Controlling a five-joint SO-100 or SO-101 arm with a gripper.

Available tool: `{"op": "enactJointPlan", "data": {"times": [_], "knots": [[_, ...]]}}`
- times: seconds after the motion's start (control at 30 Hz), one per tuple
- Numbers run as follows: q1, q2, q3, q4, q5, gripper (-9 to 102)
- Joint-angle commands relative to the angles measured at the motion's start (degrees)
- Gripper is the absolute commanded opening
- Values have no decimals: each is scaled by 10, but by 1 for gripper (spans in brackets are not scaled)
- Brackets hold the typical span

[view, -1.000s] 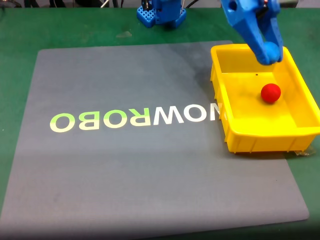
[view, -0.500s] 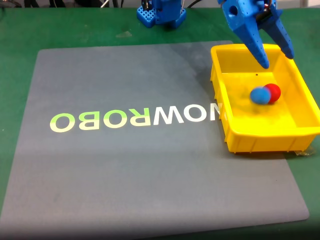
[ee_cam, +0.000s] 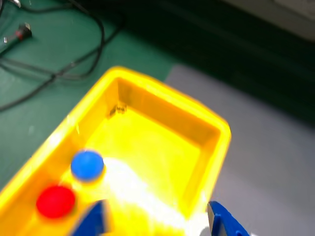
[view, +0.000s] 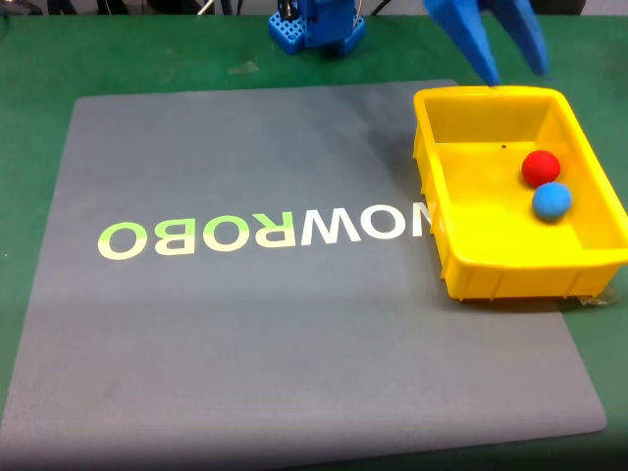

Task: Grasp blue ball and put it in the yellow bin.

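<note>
**Ball in the bin, gripper empty above the far rim**

You are working on a green table (view: 39, 59) covered by a grey mat (view: 245, 334) printed with pale letters that read reversed in the fixed view. Start at the near edge of that view: the mat's front half is bare, and the yellow bin (view: 446, 245) sits on the mat's right side, its near wall facing the camera. Inside, the blue ball (view: 551, 200) rests on the floor toward the right wall, just in front of the red ball (view: 541, 167) and touching it or nearly so. Beyond the bin's far rim, the gripper (view: 512, 71) hangs with its two blue fingers spread apart and nothing between them. So the ball lies below the gripper and toward the camera, down inside the bin; judged from that, the placing is done and any coming move is only a lift away over the far rim.

The wrist view adds the look straight down: the ball (ee_cam: 87, 164) and red ball (ee_cam: 55, 200) lie near one long wall, with the finger tips (ee_cam: 93, 221) at the bottom edge, well apart. It also shows dark cables (ee_cam: 59, 73) on the table beyond the bin. The fixed view alone shows the blue base (view: 316, 25) at the far table edge.
</note>
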Motion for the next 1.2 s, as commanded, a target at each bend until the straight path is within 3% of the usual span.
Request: {"op": "enactJointPlan", "data": {"times": [0.0,0.27,0.5,0.7,0.93,1.17], "knots": [[37,168,142,4,-2,0],[138,417,476,4,-65,0],[185,572,651,29,-92,0],[203,673,724,89,-97,0],[203,809,754,263,-80,0],[219,809,758,308,-83,0]]}}
